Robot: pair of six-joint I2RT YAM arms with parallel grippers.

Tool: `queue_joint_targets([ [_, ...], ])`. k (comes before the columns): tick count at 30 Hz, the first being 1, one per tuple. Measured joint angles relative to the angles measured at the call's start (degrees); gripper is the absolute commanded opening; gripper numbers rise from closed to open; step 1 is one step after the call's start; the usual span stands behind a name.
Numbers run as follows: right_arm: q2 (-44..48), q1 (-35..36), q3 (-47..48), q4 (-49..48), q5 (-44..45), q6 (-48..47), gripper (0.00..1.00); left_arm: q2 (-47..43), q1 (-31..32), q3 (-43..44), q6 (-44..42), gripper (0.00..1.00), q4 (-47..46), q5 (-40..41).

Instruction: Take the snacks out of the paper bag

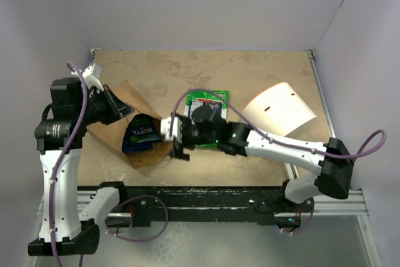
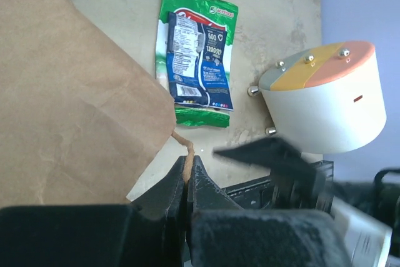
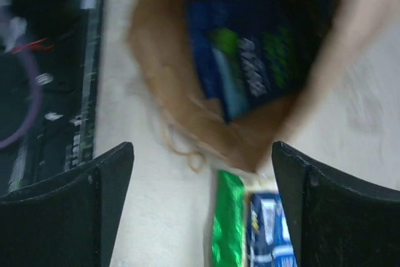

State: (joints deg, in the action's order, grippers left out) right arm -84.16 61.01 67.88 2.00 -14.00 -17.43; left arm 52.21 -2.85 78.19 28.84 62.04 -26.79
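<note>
here one paper bag (image 2: 75, 92), two snacks (image 2: 199, 54)

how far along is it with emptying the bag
Done: one green packet lies on the table, outside the paper bag. In hand: left gripper pinches the bag's handle, right gripper open at its mouth. Left: the dark blue packet inside, possibly more.

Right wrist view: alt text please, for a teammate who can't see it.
The open right hand hovers at the mouth of the paper bag, where a dark blue packet lies inside. A green packet lies on the table just outside it.
</note>
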Motion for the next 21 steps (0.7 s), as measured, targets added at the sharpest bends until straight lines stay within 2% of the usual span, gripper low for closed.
queue_joint_targets([
  [4, 1.2, 5.4, -5.7, -6.0, -5.5, -10.1, 0.79, 0.9, 0.0, 0.0, 2.3, 0.00, -1.0, -1.1],
  [8, -5.6, 5.7, -4.7, -12.6, -6.9, -15.7, 0.77, -0.3, 0.0, -1.7, 4.8, 0.00, -1.4, -3.9],
  [13, -14.7, 5.7, -3.9, -18.1, -6.7, -18.2, 0.70, -2.4, 0.0, -5.2, 7.6, 0.00, -0.9, -7.0],
  [16, -18.3, 5.8, -3.3, -19.6, -6.1, -18.6, 0.66, -1.7, 0.0, -4.8, 7.6, 0.00, -0.5, -6.8],
  [21, -25.2, 6.1, 0.9, -21.7, -2.3, -18.8, 0.65, -0.5, 0.0, -3.0, 7.5, 0.01, -0.1, -4.3],
])
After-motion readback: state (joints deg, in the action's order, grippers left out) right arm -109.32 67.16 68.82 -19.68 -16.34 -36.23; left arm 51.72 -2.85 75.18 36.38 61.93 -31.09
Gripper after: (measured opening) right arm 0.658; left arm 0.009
